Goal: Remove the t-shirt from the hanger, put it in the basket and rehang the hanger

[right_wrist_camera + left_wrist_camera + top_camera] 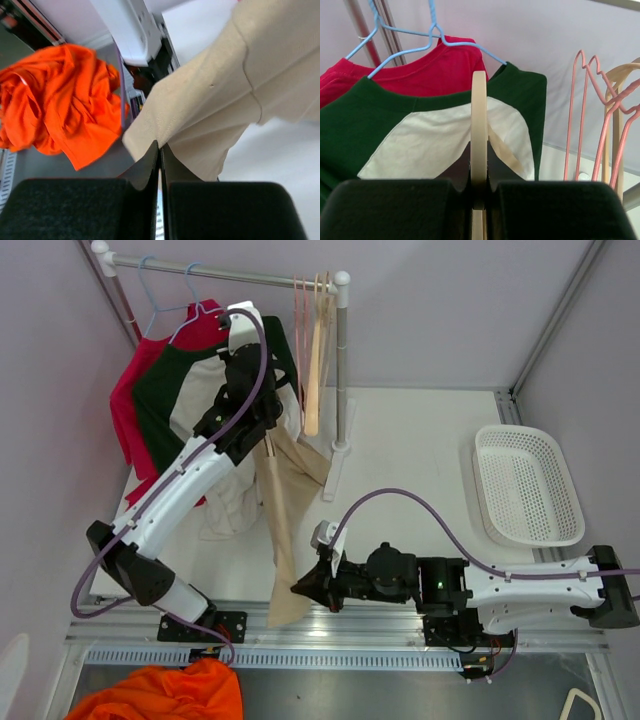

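Left gripper (pixel 240 365) high at rack (pixel 250 276); right gripper (pixel 303 588) pinching beige t-shirt (pixel 285 510) hem; white basket (pixel 515 430) far right.

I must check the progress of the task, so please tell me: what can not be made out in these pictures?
Left wrist view: the hanger is edge-on, its shoulders unseen.
Top view: the left arm hides where the beige t-shirt meets it.
Right wrist view: frame edges cut off the t-shirt.

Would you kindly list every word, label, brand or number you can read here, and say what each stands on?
No legible text appears in any view.
The beige fabric t-shirt, cream wooden hanger, dark green shirt, red shirt, crumpled orange cloth and white plastic basket are all plain.
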